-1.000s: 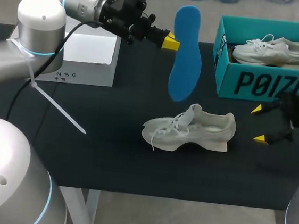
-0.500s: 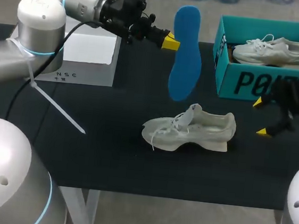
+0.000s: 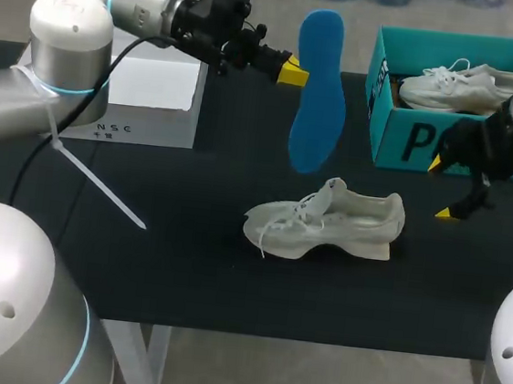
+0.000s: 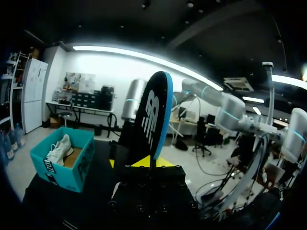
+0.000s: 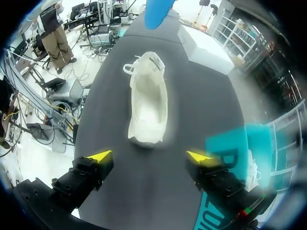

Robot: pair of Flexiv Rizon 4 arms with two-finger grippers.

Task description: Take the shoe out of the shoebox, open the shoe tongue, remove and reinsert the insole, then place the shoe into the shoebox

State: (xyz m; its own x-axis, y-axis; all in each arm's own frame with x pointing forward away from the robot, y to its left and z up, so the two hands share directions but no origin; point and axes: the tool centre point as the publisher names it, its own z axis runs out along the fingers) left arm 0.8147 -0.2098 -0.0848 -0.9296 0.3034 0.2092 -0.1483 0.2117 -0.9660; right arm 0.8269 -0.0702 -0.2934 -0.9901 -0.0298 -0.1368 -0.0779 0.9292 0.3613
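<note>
A white sneaker (image 3: 327,222) stands upright on the black table (image 3: 184,267), toe to the left. Its blue insole (image 3: 318,88) hangs upright in the air above the table, with my left gripper (image 3: 292,72) shut on its edge. In the left wrist view the insole (image 4: 156,115) stands up from the left gripper (image 4: 146,162). To the right of the sneaker's heel my right gripper (image 3: 440,188) is open and holds nothing. From the right wrist the sneaker (image 5: 148,103) lies ahead of the wide-open right gripper (image 5: 149,156), with the insole (image 5: 158,12) beyond it.
A teal shoebox (image 3: 400,134) stands at the back right with a second white sneaker (image 3: 469,86) inside it, close behind my right gripper. A white box (image 3: 147,98) sits at the back left. Bare black table lies in front of the sneaker.
My right arm has swung up and back toward the shoebox's front, its open gripper now a little farther from the sneaker's heel. The left arm and the insole have stayed still.
</note>
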